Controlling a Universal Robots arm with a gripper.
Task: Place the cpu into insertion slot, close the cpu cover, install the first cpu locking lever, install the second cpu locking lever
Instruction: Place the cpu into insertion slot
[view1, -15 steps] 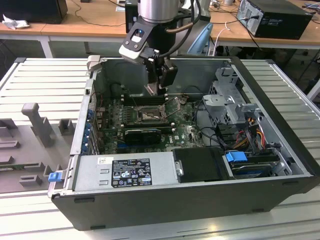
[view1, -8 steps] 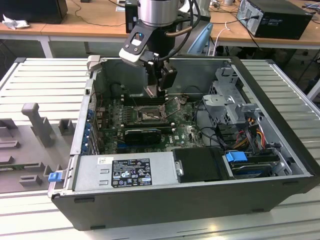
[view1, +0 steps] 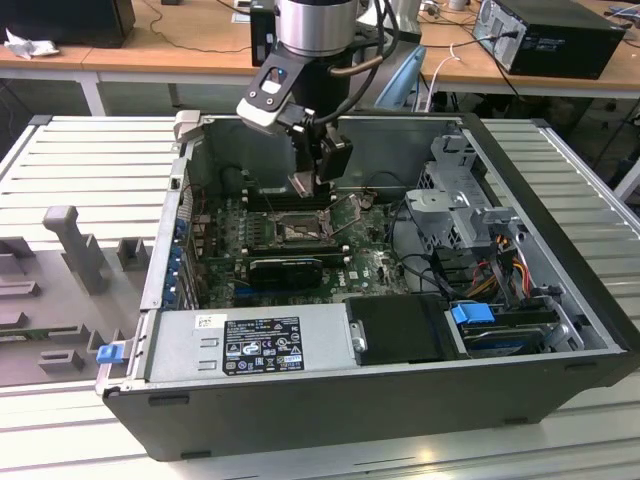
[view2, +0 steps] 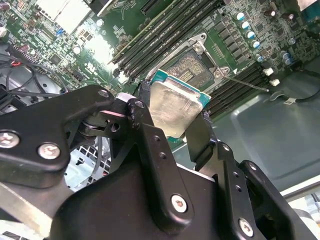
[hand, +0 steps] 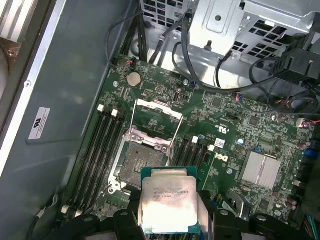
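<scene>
Cpu (hand: 169, 201) clamped in gripper (hand: 170, 218) above slot (hand: 140, 162), off-centre and tilted; judged liable to seat skewed, bending slot pins.

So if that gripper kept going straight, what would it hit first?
Likely the open insertion slot, with the cpu in the gripper touching first; depth is unclear, so it might catch the rim.

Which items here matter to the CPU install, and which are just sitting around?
For the job:
cpu, held in the gripper
insertion slot, uncovered
cpu cover, swung open

Just there:
memory slots
heatsink
drive cage
expansion card
</scene>
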